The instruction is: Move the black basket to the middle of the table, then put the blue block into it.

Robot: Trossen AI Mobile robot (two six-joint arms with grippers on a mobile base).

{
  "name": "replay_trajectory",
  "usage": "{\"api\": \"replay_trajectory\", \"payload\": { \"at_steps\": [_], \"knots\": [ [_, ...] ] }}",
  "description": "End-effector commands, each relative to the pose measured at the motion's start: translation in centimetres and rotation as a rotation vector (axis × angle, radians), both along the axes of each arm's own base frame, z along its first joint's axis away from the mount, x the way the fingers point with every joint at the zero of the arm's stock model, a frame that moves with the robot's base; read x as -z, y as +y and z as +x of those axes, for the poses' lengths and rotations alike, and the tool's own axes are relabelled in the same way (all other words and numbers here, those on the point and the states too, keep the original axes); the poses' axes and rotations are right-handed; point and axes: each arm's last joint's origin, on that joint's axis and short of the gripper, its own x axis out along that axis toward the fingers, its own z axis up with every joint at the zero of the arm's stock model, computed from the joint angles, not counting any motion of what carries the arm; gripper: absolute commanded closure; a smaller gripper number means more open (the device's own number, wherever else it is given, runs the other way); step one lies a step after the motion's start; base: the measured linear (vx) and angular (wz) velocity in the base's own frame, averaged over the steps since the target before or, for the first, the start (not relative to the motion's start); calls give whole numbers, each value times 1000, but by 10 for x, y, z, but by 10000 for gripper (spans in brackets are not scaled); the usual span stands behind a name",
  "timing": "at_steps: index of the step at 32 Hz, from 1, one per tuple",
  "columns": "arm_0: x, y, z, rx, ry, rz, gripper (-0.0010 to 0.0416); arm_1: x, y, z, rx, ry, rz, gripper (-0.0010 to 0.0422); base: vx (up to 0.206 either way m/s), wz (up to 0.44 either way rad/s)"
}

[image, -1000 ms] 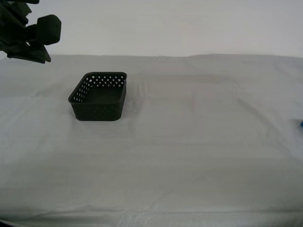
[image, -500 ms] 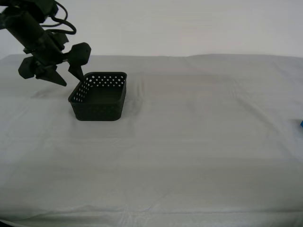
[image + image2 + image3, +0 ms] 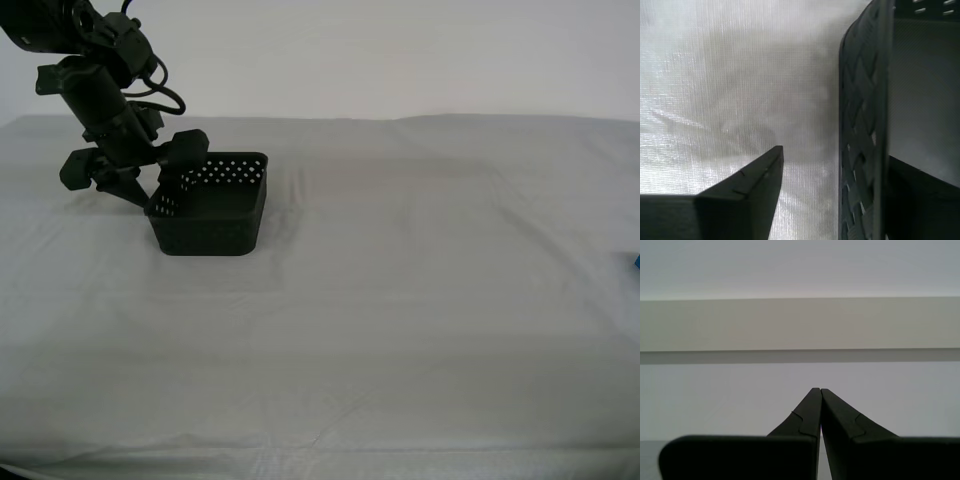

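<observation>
Toward the exterior view's left, on the far part of the tabletop (image 3: pixel 420 300), the black basket (image 3: pixel 212 205) sits upright on the pale, slightly wrinkled cloth, its perforated walls showing light through the holes; my second claw (image 3: pixel 150 185) is down at the basket's wall nearest the exterior view's left, jaws spread wide and straddling that wall, one finger outside over the cloth and the other reaching over the rim on the inner side; the second wrist view shows the same thing close up, with the outer finger (image 3: pixel 747 192) dark over the white cloth and apart from the basket's wall (image 3: pixel 860 125), which runs between the jaws with its woven pattern and small holes plain to see; whether the inner finger touches the wall I cannot tell, since it is hidden there; nothing is gripped yet; my first claw (image 3: pixel 819 392) is clenched, fingertips meeting with nothing between them, pointed at a plain pale wall and away from the tabletop; at the exterior view's right edge a small sliver of the blue block (image 3: pixel 636 262) lies on the cloth, well apart from the basket.
</observation>
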Motion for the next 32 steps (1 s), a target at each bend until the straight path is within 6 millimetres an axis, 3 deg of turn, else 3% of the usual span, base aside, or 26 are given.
{"api": "replay_trajectory", "payload": {
  "at_steps": [1, 5, 14, 20, 24, 29, 32],
  "knots": [
    [0, 0, 0, 0, -2, 0, 404, -4, -2, 0, -3, -12, 4, 282, 0, 0],
    [0, 0, 0, 0, -2, 0, 404, -4, -5, 0, 7, -12, 4, 418, 0, 0],
    [1, 0, 0, 0, 13, 1, 404, -14, -16, -8, 42, 26, 9, 413, 0, 0],
    [1, 0, 0, 0, 14, 0, 404, -51, -63, -10, 173, -38, -106, 413, 0, 0],
    [1, 0, 0, 0, 15, 1, 404, -69, -110, -15, 266, -81, -137, 413, 0, 0],
    [1, 0, 0, 0, 17, 1, 404, -76, -150, -27, 343, -126, -112, 412, 0, 0],
    [2, 0, 0, 0, 23, 0, 404, -71, -156, -29, 349, -141, -75, 412, 0, 0]
  ]
}}
